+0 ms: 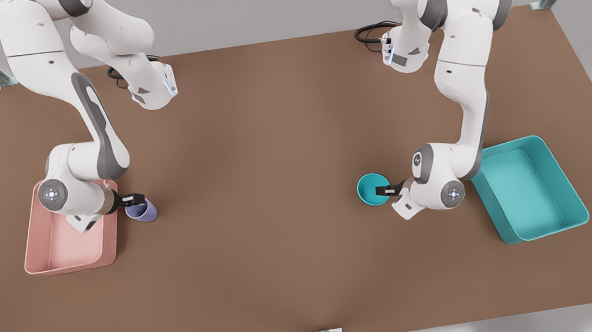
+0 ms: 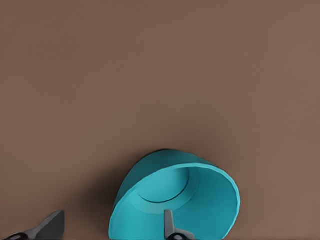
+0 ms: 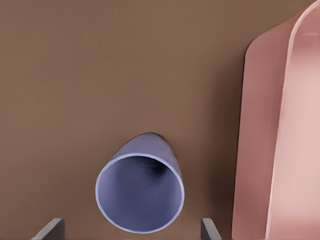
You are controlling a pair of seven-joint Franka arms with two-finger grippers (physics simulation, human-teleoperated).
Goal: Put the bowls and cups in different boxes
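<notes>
**Both grippers at their objects; neither grasp confirmed secure**

Left gripper (image 1: 392,190) is at the teal bowl (image 1: 372,189), which sits on the table (image 1: 272,152) near the teal box (image 1: 527,190), on its front-view left and apart from it. In the left wrist view one finger (image 2: 169,224) stands inside the bowl (image 2: 175,200) and the other lies outside the wall, so the fingers straddle the rim with a gap between them; not clamped.

Right gripper (image 1: 135,199) is at the lavender cup (image 1: 142,211), which rests just beside the pink box (image 1: 68,242) on its front-view right. The right wrist view shows the cup (image 3: 140,192) between two widely spread fingertips (image 3: 50,229), neither touching it.

Risks, as judged:
- Bowl: a pinch on one thin sloping wall may let it tilt or slip on lifting.
- Cup: it tapers, so closing fingers could squeeze it out or tip it; the box wall is close and could be struck on transfer.

View differences: the front view places each object relative to its box, but does not show finger spacing. The wrist views settle the finger positions; the right one also shows the pink box's (image 3: 280,150) wall beside the cup.
</notes>
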